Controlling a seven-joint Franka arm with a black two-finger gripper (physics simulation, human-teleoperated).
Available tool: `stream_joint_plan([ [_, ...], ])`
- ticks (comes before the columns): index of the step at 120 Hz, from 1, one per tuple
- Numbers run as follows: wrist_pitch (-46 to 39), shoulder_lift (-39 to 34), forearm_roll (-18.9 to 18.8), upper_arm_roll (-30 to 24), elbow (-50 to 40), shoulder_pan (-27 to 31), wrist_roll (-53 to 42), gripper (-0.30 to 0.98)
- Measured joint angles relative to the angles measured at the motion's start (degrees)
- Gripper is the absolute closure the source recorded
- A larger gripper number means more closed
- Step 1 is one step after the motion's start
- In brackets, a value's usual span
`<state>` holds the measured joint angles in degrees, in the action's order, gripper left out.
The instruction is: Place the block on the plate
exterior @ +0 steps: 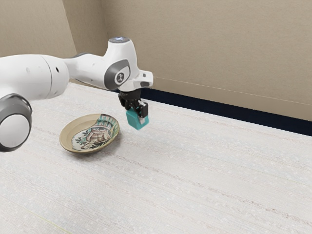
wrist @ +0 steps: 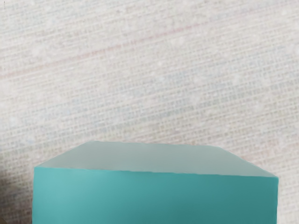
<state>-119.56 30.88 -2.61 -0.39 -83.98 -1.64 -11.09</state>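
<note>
Exterior view: claw closed on the teal block, a finger to either side. Block is off the plate, toward the exterior view's right (painted dish, rim uncovered). Pale table below.

Wrist view: block large and near, pale tabletop beyond it.

We see the block large and close, right by our pincer. One of its faces is a smooth, saturated teal; the adjoining one, paler and greyish green, narrows as it reaches away from the teal face. Beyond the block lies the surface, off-white with a fine, cloth-like weave and small whitish flecks. A faint pinkish stripe crosses it, slanting well clear of the block's edges. Close beside one side of the block, we find a dim brownish patch.
</note>
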Motion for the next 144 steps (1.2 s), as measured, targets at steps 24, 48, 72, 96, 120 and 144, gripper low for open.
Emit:
stream_joint_plan([
  [24, 0.9, -0.2, -1.4, -0.8, 0.0, 3.8, -0.1, 0.30],
  [48, 1.5, -0.7, -1.8, -0.8, -0.1, 7.3, -0.2, 0.30],
  [72, 1.9, -1.0, -3.1, -2.8, -1.0, 12.6, -0.3, 0.30],
  [96, 2.1, -1.0, -5.4, -7.5, -2.5, 19.9, -0.4, 0.30],
  [120, 2.1, -0.8, -7.3, -11.6, -3.8, 25.5, -0.4, 0.30],
  [144, 2.1, 1.0, -9.7, -17.4, -4.5, 31.9, -0.3, 0.29],
])
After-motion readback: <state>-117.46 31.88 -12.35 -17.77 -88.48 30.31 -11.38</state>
